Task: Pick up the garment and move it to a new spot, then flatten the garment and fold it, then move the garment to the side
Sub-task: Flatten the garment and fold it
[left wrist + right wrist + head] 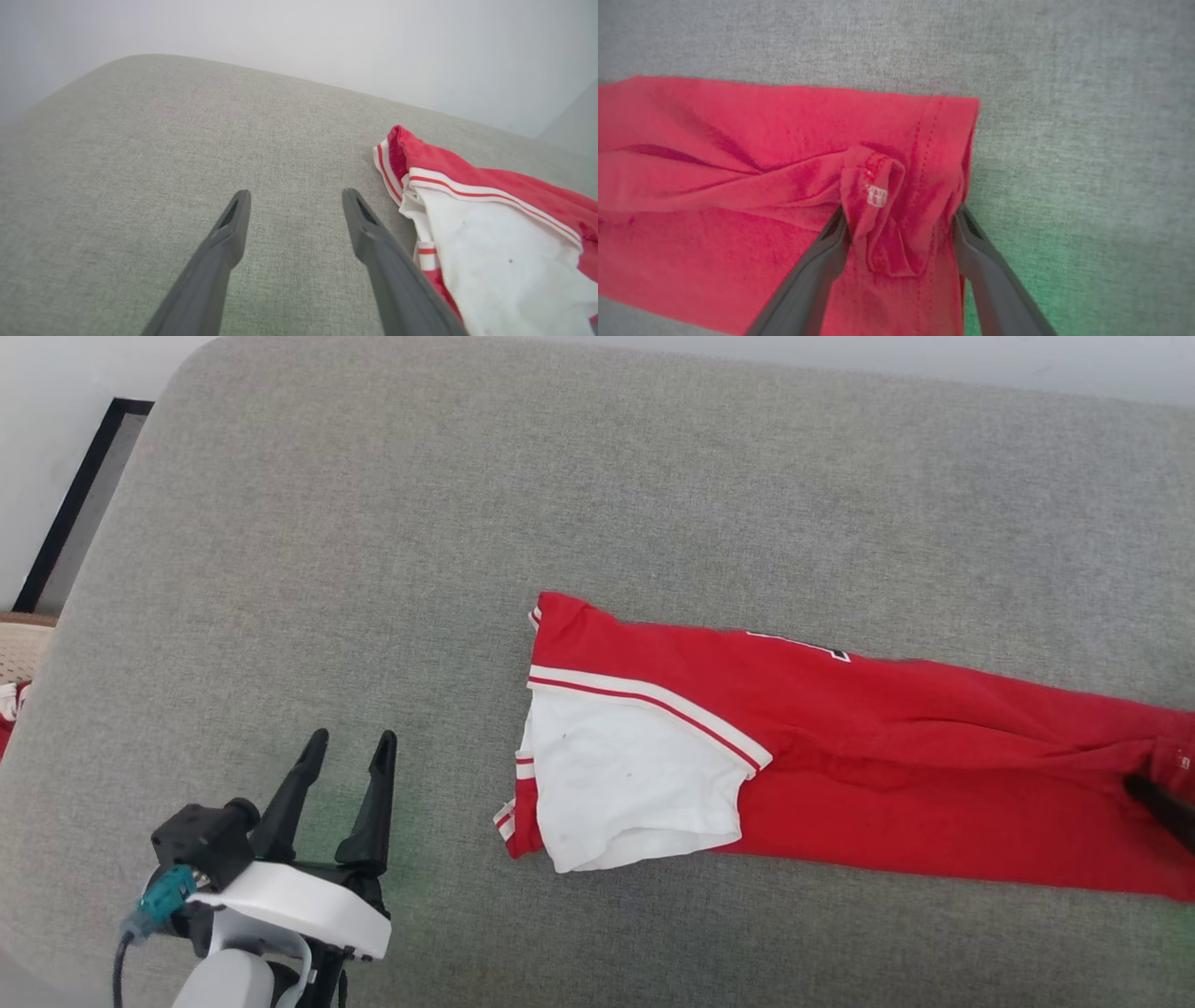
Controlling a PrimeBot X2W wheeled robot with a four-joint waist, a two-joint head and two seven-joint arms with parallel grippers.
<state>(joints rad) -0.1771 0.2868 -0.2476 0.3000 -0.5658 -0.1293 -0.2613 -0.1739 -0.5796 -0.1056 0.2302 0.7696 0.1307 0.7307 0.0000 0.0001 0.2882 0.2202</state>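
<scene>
The garment (887, 737) lies folded into a long red band across the right half of the grey cushion (373, 523), its white sleeve (625, 775) with red-striped trim at the left end. A bit of black lettering peeks at the band's top edge. My left gripper (352, 739) stands open over bare cushion, well left of the sleeve; the left wrist view has the gripper (295, 196) empty, with the garment (490, 252) to its right. My right gripper (900, 212) is open at the red hem end of the garment (714, 186), a puckered fold rising between its spread fingers. One dark finger (1158, 803) shows at the far right.
The cushion's rounded left edge (56, 644) drops off beside a beige woven basket (23, 653) holding some red cloth. A black-framed panel (79, 495) stands at the upper left. A pale wall (327, 37) runs behind the cushion's far edge.
</scene>
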